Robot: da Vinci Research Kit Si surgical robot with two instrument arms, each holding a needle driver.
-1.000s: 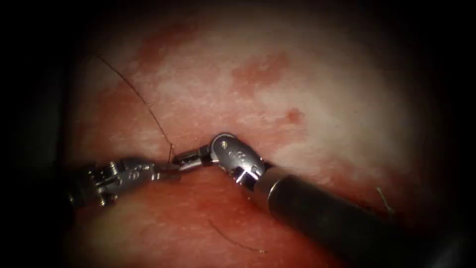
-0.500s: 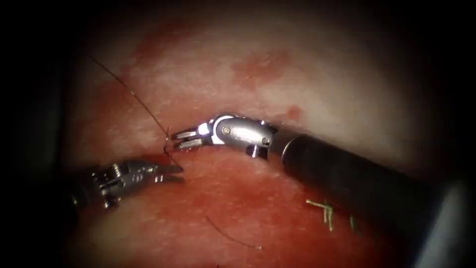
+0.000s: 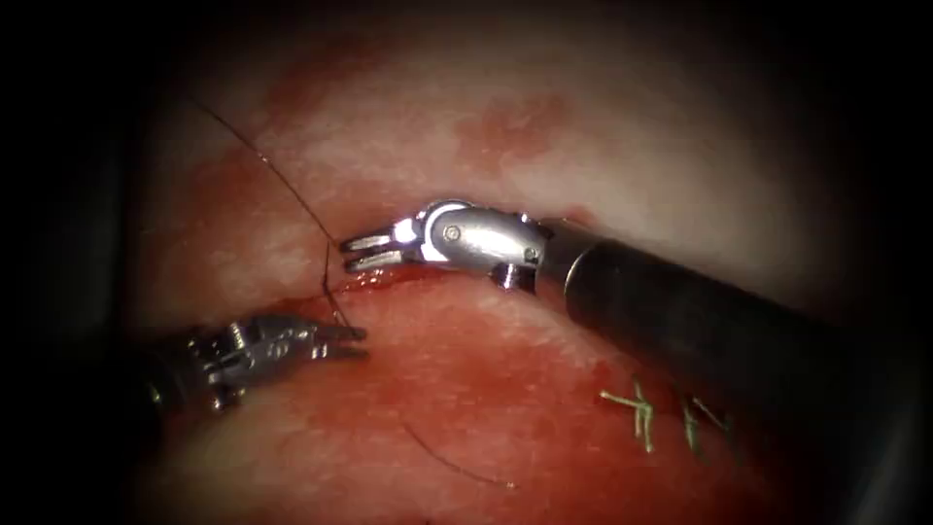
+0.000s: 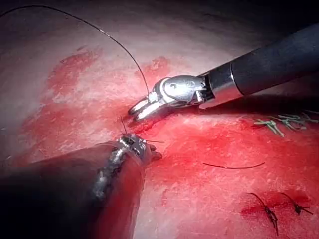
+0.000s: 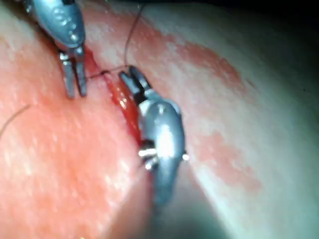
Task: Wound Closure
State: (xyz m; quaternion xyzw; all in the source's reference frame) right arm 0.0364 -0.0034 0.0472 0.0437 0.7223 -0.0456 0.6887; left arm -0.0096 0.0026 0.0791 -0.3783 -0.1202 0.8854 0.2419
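Note:
The cut (image 3: 394, 280) runs across the tissue (image 3: 603, 165), wet with red fluid. My right tool (image 3: 352, 251) hovers just above the cut, jaws slightly apart and nothing clamped between them. A dark thread (image 3: 277, 180) comes down from the upper left and passes its tips (image 4: 138, 110). It then drops to the cut's edge beside my left tool (image 3: 348, 341). The left tool's jaws are also a little apart and hold nothing. In the right wrist view a short strand (image 5: 107, 72) spans between the right tool (image 5: 133, 78) and the left tool (image 5: 74, 85). I cannot tell where the needle is.
Green cut thread ends (image 3: 641, 410) stick up from the tissue under the right shaft (image 3: 700, 331). A loose dark thread piece (image 3: 455, 467) lies below the cut. Two dark stitches (image 4: 269, 213) sit farther off. The left shaft (image 4: 65, 189) lies low over the tissue.
The two tools met tip to tip at the cut. The right tool has since risen away and its jaws have parted. The left tool's jaws have spread slightly.

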